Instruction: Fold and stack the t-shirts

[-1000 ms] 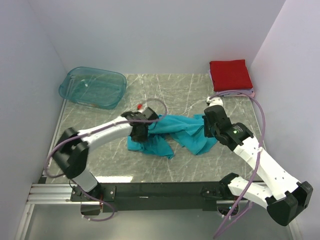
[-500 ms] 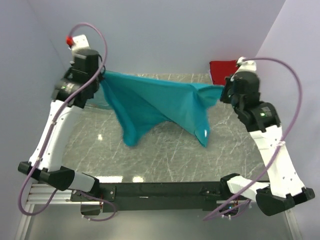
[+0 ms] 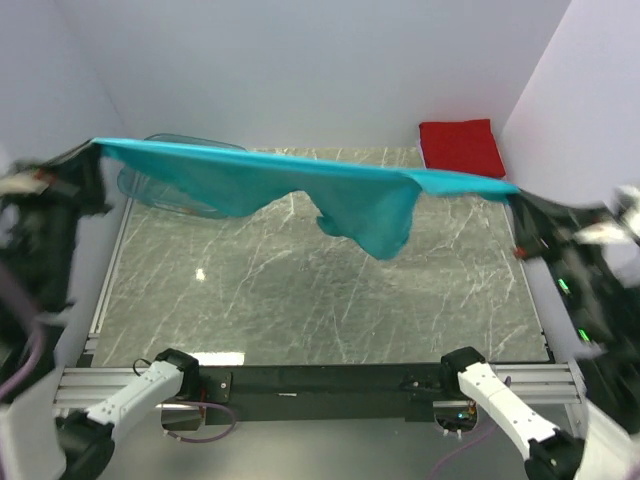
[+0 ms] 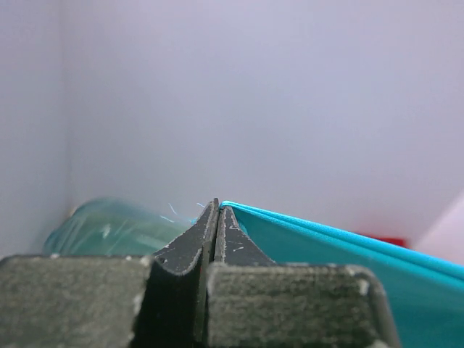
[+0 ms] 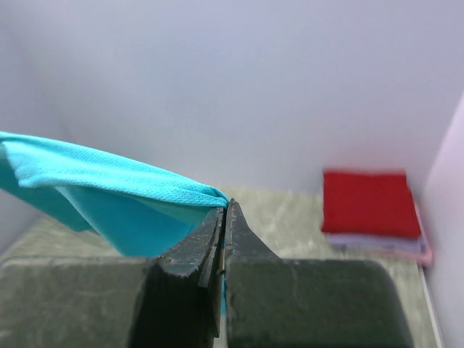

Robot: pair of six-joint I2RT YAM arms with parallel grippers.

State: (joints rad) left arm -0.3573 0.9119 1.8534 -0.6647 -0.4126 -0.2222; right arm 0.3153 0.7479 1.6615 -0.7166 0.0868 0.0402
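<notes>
The teal t-shirt point(image 3: 300, 180) hangs stretched wide in the air above the table, its middle sagging. My left gripper point(image 3: 92, 150) is shut on its left end, high at the far left; the left wrist view shows the jaws point(image 4: 217, 212) pinched on the teal cloth point(image 4: 348, 268). My right gripper point(image 3: 512, 192) is shut on its right end at the far right; the right wrist view shows the jaws point(image 5: 225, 210) closed on the cloth point(image 5: 101, 196). A folded red t-shirt point(image 3: 460, 147) lies on a pale lilac one point(image 5: 373, 243) at the back right corner.
A see-through teal plastic tub point(image 3: 160, 190) stands at the back left, partly behind the hanging shirt. The marble tabletop point(image 3: 320, 290) lies below. White walls close in left, back and right. Both arms are blurred at the frame edges.
Both arms have swung up and outward, lifting the teal shirt off the table and pulling it taut between them. The stack and tub have not moved.
</notes>
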